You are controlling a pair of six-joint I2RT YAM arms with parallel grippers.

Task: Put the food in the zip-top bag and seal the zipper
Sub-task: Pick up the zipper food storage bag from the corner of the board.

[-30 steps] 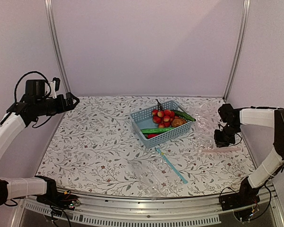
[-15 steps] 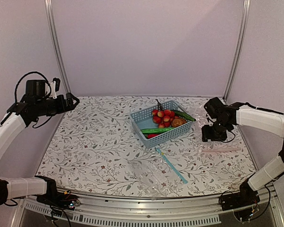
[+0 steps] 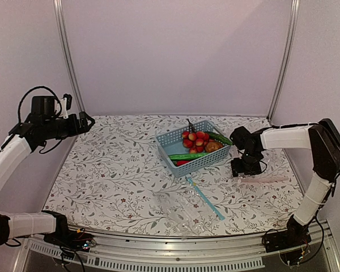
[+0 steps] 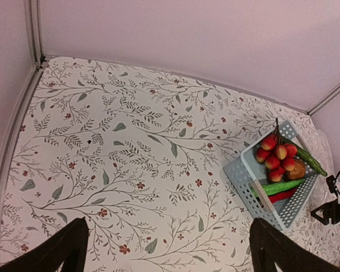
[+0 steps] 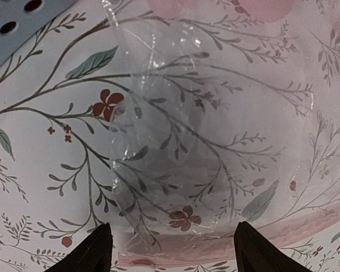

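Opens the right claw (image 5: 173,255), drops the bag (image 5: 187,141) just right of the basket (image 3: 178,148); holds the left claw (image 3: 85,120) open. Probably grips the bag next.

**Three views: one fixed high up, one riding on each wrist**

Your top external camera sits above and behind the arm bases and looks forward and down, far enough back to take in the whole floral table (image 3: 113,170) and the back wall. Your left wrist camera hangs high over the table's left side and looks down across it towards the right, with the left gripper (image 4: 167,224) dark along its bottom edge. It shares the blue basket (image 3: 199,163) with the top view. Your right wrist camera points almost straight down, very close to the cloth past the right gripper (image 5: 173,226). The zip-top bag (image 5: 175,141) fills its frame, and a basket corner shows at upper left.
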